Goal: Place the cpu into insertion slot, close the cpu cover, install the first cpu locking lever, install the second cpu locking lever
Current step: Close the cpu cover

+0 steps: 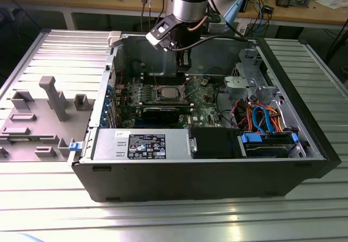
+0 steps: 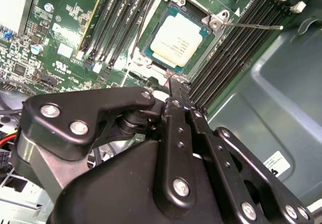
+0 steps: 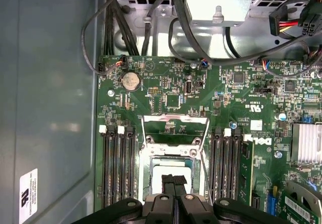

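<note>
the cpu [image 2: 176, 39] already lies flat in the insertion slot [image 2: 149, 53] on the motherboard, so the first step looks done. the cpu cover [image 3: 175, 117] stands swung open off the chip, and a thin locking lever [image 2: 251, 26] juts out free beside the socket, so closing and both latchings seem left. the pincer [image 3: 174, 179] hangs low over the socket's edge, its fingers pressed together with no gap to speak of, and it appears to hold nothing.
</note>
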`<state>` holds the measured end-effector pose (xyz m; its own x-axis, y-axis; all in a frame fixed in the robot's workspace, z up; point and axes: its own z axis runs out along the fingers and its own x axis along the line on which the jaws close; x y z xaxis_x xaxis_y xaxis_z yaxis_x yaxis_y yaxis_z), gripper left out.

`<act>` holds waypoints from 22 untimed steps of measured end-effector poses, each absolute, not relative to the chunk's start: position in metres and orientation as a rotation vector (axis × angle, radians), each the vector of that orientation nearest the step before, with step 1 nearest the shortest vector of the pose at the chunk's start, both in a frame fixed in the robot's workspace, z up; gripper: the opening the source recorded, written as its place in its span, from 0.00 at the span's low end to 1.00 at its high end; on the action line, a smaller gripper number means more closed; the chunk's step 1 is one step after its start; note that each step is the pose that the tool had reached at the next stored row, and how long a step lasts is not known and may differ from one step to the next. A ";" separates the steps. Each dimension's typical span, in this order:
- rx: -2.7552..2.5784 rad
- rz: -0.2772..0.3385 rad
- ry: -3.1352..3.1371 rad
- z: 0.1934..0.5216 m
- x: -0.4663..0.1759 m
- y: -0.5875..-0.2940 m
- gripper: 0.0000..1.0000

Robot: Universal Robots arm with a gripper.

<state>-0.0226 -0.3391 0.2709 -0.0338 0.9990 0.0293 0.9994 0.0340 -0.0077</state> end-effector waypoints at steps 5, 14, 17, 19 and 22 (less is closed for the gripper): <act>-2.165 -0.024 -2.240 0.271 -0.022 -0.339 0.11; -2.166 -0.023 -2.240 0.271 -0.019 -0.339 0.11; -2.165 -0.023 -2.240 0.271 -0.019 -0.339 0.11; -2.167 -0.021 -2.241 0.273 -0.019 -0.339 0.11; -2.167 -0.019 -2.242 0.273 -0.019 -0.339 0.11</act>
<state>-0.0192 -0.3391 0.2733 -0.0338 0.9991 0.0251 0.9994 0.0340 -0.0074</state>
